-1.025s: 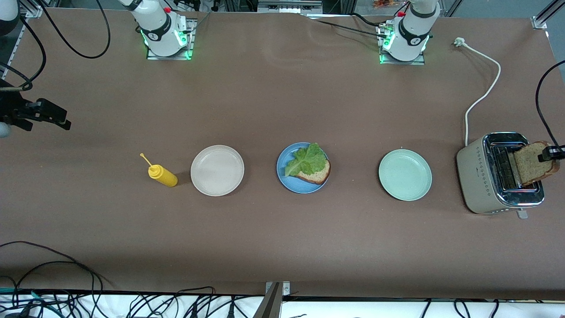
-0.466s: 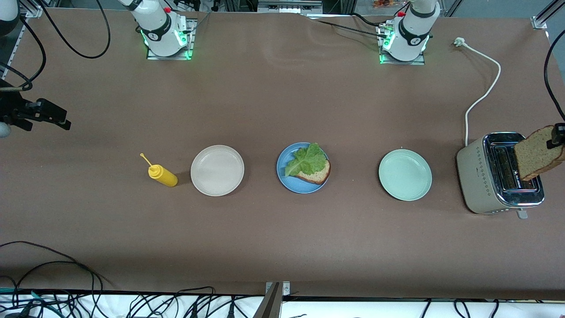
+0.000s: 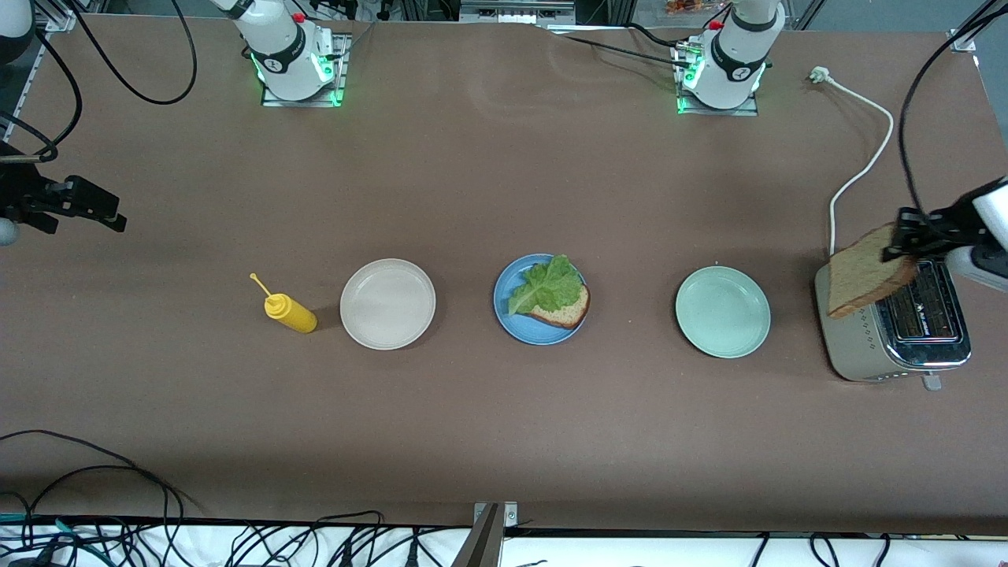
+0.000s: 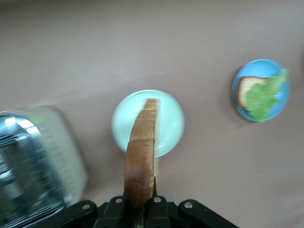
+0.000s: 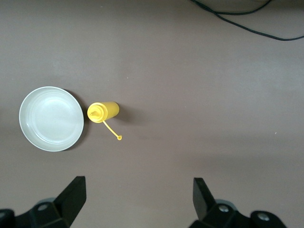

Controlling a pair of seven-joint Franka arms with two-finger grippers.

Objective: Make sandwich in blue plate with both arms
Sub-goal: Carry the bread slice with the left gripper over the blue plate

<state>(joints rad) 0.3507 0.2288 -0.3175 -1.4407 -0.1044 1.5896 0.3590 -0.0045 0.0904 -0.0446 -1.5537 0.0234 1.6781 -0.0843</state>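
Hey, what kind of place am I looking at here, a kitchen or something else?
Most likely a robotics lab bench staged as a kitchen: arm bases bolted to a brown table, loose cables along its edge, a toaster and a blue plate laid out.

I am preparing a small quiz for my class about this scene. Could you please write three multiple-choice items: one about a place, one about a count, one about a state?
1. Where is the lettuce leaf?
A. on the blue plate
B. on the toaster
C. on the bare table

2. How many plates are on the table?
A. two
B. three
C. four

3. What is the left gripper doing?
A. hanging open
B. gripping the yellow bottle
C. shut on a bread slice

Answers: 1 A, the leaf lies on bread in that plate. 2 B, beige, blue and pale green. 3 C, the slice hangs from it over the toaster.
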